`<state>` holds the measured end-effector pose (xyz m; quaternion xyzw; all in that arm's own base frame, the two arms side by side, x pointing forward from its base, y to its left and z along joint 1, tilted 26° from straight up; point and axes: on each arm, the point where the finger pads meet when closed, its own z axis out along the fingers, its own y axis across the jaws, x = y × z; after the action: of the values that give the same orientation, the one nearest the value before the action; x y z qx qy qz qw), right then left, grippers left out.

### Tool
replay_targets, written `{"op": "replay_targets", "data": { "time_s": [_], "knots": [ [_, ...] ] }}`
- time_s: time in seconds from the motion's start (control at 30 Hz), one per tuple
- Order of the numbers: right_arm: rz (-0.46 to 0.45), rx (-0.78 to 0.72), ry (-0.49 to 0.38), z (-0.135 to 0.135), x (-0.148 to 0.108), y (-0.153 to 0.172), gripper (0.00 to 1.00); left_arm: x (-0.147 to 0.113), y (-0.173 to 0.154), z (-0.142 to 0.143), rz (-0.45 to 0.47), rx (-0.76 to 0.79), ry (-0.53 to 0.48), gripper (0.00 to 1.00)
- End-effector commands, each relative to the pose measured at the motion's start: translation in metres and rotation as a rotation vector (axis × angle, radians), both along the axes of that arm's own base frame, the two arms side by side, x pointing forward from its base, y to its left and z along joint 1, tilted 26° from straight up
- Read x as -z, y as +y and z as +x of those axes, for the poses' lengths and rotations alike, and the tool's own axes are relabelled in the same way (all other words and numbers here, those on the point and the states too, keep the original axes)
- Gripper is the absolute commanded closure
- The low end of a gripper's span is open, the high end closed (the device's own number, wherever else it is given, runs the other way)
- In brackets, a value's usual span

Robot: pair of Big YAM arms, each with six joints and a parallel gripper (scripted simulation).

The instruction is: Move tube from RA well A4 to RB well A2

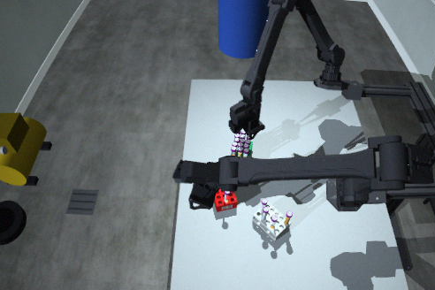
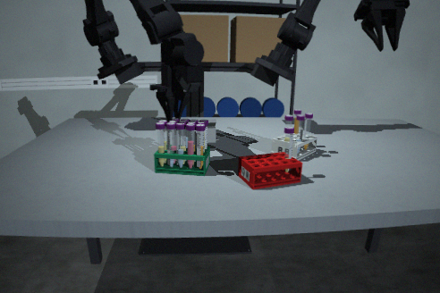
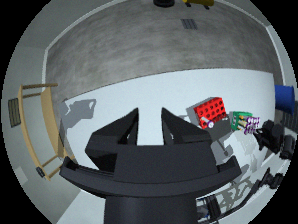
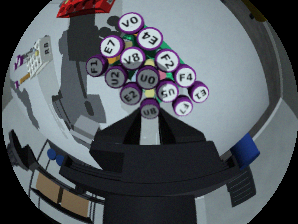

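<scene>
The green rack RA (image 1: pixel 248 154) (image 2: pixel 182 166) (image 3: pixel 235 119) stands full of purple-capped tubes. My right gripper (image 1: pixel 247 132) (image 4: pixel 149 111) reaches down at its edge nearest the arm bases and is open around the tube capped U8 (image 4: pixel 149 109), which stands in the rack. The white rack RB (image 1: pixel 269 226) (image 2: pixel 294 148) (image 4: pixel 32 62) holds several tubes. My left gripper (image 1: pixel 177 171) (image 2: pixel 385 36) (image 3: pixel 150 111) is open and empty, high above the table beyond the red rack.
A red rack (image 1: pixel 224 203) (image 2: pixel 269 171) (image 3: pixel 210 109) (image 4: pixel 82 7) holding one tube stands between the green and white racks. The left arm's forearm (image 1: pixel 304 165) spans the table above the racks. A blue barrel (image 1: pixel 242 26) stands on the floor beyond the table.
</scene>
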<state>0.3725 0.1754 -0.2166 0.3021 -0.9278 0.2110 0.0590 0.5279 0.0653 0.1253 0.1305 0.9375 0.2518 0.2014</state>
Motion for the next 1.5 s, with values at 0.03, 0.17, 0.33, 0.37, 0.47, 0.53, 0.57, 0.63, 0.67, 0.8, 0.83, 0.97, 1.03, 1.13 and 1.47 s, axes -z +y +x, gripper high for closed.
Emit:
{"op": "replay_targets", "data": {
  "time_s": [0.03, 0.17, 0.33, 0.37, 0.47, 0.53, 0.57, 0.63, 0.67, 0.8, 0.83, 0.97, 1.03, 1.13, 1.47],
  "knots": [
    [-0.004, -0.001, 0.0, 0.001, -0.003, 0.003, 1.0, -0.015, -0.002, 0.011, -0.001, 0.003, -0.036, 0.7],
    [0.021, -0.007, -0.037, 0.017, -0.015, 0.02, 1.0, -0.015, -0.002, 0.011, -0.001, 0.003, -0.036, 0.7],
    [0.024, -0.004, -0.039, 0.02, -0.017, 0.022, 1.0, -0.015, -0.002, 0.011, -0.001, 0.003, -0.036, 0.7],
    [0.024, -0.004, -0.039, 0.02, -0.017, 0.022, 1.0, -0.015, -0.002, 0.011, -0.001, 0.003, -0.036, 0.7],
    [-0.001, -0.003, -0.003, 0.001, -0.012, 0.009, 1.0, -0.015, -0.002, 0.011, -0.001, 0.003, -0.036, 0.7],
    [0.006, -0.007, -0.012, 0.002, -0.017, 0.012, 1.0, -0.015, -0.002, 0.011, -0.001, 0.003, -0.036, 0.7],
    [0.008, -0.009, -0.016, 0.004, -0.018, 0.015, 1.0, -0.015, -0.002, 0.011, -0.001, 0.003, -0.036, 0.7],
    [0.01, -0.009, -0.018, 0.006, -0.019, 0.016, 1.0, -0.015, -0.002, 0.011, -0.001, 0.003, -0.036, 0.7],
    [0.01, -0.006, -0.018, 0.006, -0.019, 0.016, 1.0, -0.015, -0.002, 0.011, -0.001, 0.003, -0.036, 0.7],
    [0.009, -0.005, -0.016, 0.004, -0.021, 0.016, 1.0, -0.015, -0.002, 0.011, -0.001, 0.003, -0.036, 0.7],
    [0.009, -0.008, -0.015, 0.003, -0.021, 0.017, 1.0, -0.015, -0.002, 0.011, -0.001, 0.003, -0.036, 0.7],
    [0.009, -0.008, -0.015, 0.003, -0.023, 0.018, 1.0, -0.015, -0.002, 0.011, -0.001, 0.003, -0.036, 0.7],
    [0.008, 0.004, -0.012, 0.005, -0.025, 0.012, 1.0, -0.015, -0.002, 0.011, -0.001, 0.003, -0.036, 0.7],
    [0.006, -0.002, -0.011, 0.001, -0.028, 0.016, 1.0, -0.015, -0.002, 0.011, -0.001, 0.003, -0.036, 0.7],
    [0.009, 0.001, -0.015, 0.003, -0.038, 0.021, 1.0, -0.015, -0.002, 0.011, -0.001, 0.003, -0.036, 0.7]
  ]
}}
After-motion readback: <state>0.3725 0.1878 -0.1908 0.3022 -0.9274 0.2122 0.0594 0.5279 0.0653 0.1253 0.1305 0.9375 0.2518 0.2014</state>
